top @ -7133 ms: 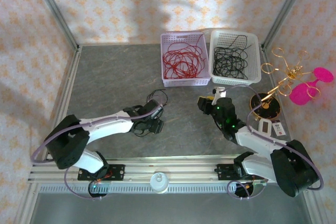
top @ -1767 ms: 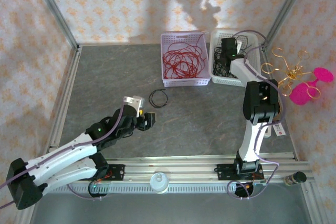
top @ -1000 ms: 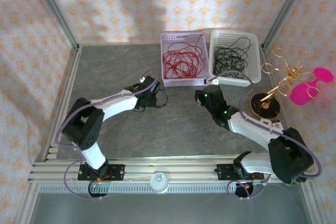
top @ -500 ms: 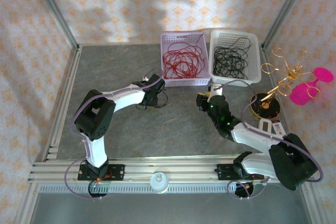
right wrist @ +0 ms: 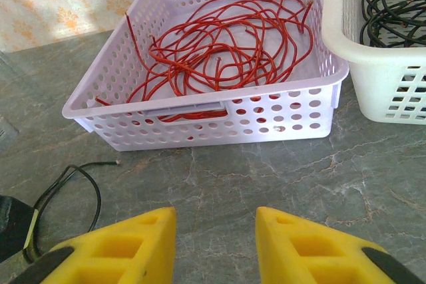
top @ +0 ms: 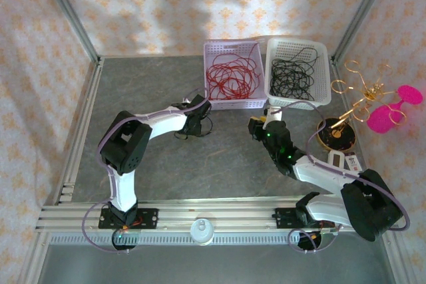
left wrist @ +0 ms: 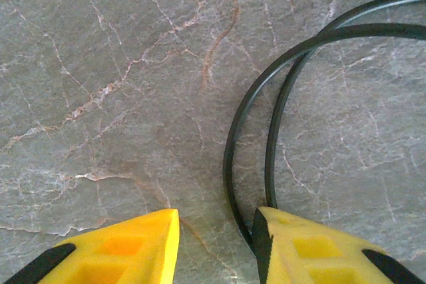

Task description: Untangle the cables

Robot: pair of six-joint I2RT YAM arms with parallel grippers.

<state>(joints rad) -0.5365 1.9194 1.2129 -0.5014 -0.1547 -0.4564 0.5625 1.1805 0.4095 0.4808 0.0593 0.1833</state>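
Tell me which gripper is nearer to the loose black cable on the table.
Left. The left gripper sits right at the black cable; the right gripper is apart, off to its right.

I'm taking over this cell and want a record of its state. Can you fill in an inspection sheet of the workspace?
Surface: grey marbled table, no spills seen.
Job's things: red cables in the lilac basket; black cables in the white basket; one loose black cable on the table.
Clutter: gold wire stand with pink discs, at the right edge.
Claws: left claw open, low over the table, the loose black cable against one finger; right claw open, nothing between its jaws.
Cables: lilac hoses along both arms, no snag seen.
Surroundings: patterned walls, mounting rail at the near edge.
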